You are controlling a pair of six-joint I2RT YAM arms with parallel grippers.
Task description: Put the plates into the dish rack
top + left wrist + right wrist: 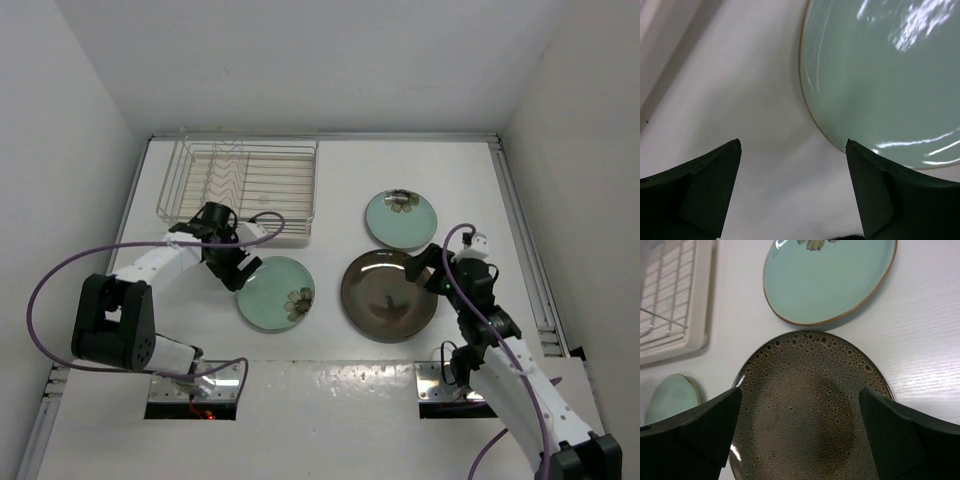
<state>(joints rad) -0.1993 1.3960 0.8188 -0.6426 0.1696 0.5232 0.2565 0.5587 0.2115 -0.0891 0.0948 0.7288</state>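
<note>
A mint-green plate with a flower motif (276, 292) lies flat left of centre. A second mint-green plate (400, 218) lies at the back right. The dark brown plate (389, 295) lies flat in front of it. The wire dish rack (240, 180) stands at the back left and holds no plate. My left gripper (243, 275) is open and empty at the near plate's left rim (880, 75); one finger overlaps the rim, the gap is over bare table. My right gripper (428, 268) is open and empty above the brown plate's (810, 410) right side.
White walls close in the table on the left, back and right. A raised rail (525, 240) runs along the right edge. The rack's pale tray corner (675, 347) shows in the right wrist view. A purple cable (60, 270) loops from the left arm.
</note>
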